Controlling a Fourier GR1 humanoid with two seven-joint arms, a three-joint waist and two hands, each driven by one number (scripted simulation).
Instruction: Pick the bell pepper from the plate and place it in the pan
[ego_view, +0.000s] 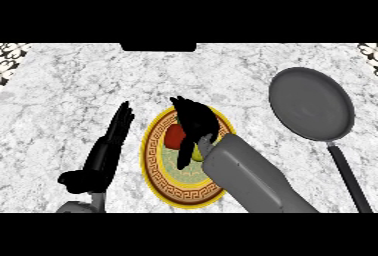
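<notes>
No readable text or labels anywhere.

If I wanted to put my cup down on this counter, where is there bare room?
Bare counter lies along the far side beyond the plate, in the strip between the plate and the pan, and left of the left hand. The middle is crowded: the right hand hangs over the bell pepper on the plate, with the open left hand close beside the plate.

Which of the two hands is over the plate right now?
The right hand, over the plate at the bell pepper. The left hand rests open over bare counter beside it.
</notes>
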